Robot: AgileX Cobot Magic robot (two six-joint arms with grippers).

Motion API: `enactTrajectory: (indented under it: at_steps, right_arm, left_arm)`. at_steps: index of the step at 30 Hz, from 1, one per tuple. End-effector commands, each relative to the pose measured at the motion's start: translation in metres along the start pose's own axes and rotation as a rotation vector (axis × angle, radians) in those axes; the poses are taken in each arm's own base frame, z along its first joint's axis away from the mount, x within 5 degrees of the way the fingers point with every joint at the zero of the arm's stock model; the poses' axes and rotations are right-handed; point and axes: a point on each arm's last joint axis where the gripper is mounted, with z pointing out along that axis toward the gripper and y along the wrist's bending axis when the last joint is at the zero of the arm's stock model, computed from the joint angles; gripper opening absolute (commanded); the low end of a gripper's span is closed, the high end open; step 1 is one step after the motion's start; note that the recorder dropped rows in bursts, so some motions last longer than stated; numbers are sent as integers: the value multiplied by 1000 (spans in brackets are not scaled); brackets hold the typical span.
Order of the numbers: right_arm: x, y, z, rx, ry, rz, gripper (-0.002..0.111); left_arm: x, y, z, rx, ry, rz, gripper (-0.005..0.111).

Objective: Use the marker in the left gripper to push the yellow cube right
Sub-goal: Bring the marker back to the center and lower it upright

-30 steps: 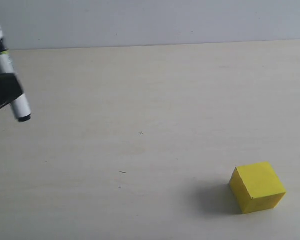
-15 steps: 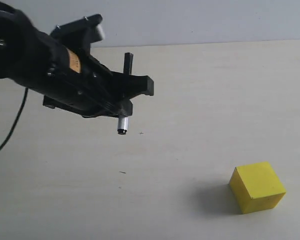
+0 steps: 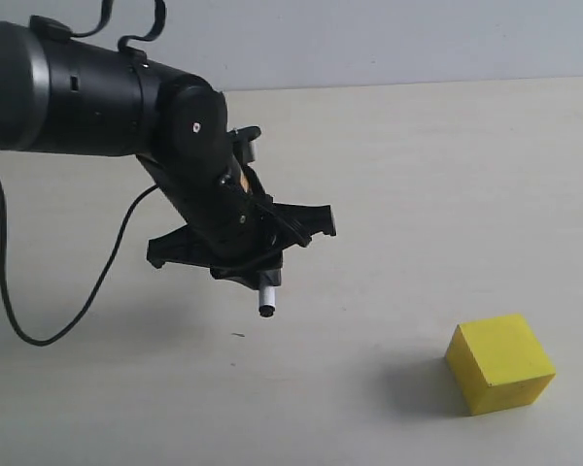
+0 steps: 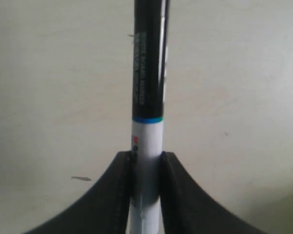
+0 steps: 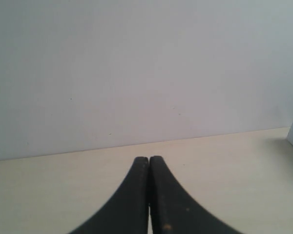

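Observation:
The yellow cube (image 3: 500,364) rests on the pale table at the lower right of the exterior view. My left gripper (image 3: 258,274) hovers to the cube's left, well apart from it, shut on the marker (image 3: 266,299). The marker's short white end with its small black tip points down, just above the table. In the left wrist view the fingers (image 4: 121,195) clamp the white barrel, and the long black cap (image 4: 149,73) stretches away from them. The cube shows only as a dark, blurred corner at the lower right of the left wrist view. My right gripper (image 5: 149,160) is shut on nothing and is out of the exterior view.
The beige table (image 3: 418,194) ends at a grey wall (image 3: 369,39) behind. A black cable (image 3: 39,330) loops down from the left arm onto the table at the left. A small dark mark (image 3: 238,335) lies below the marker's tip.
The left arm has swung in from the left edge, moving right and down towards the cube with the marker. The marker's tip now hangs lower. The cube has not moved.

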Motion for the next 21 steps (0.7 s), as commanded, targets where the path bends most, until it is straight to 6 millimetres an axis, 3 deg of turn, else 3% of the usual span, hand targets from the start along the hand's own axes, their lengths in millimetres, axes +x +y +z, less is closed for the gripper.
enactTrajectory:
  at_steps: [1, 6, 12, 21]
  right_arm:
    - [1, -1, 0, 7, -7, -12, 0]
    - [1, -1, 0, 7, -7, -12, 0]
    - [1, -1, 0, 7, -5, -12, 0]
    - [1, -1, 0, 7, -5, -12, 0]
  left_arm:
    - [-7, -6, 14, -5, 21, -21, 0]
    - [-18, -9, 29, -16, 24, -29, 2]
    - [-23, -11, 48, -35, 41, -27, 25]
    - [-24, -12, 52, -40, 48, -29, 30]
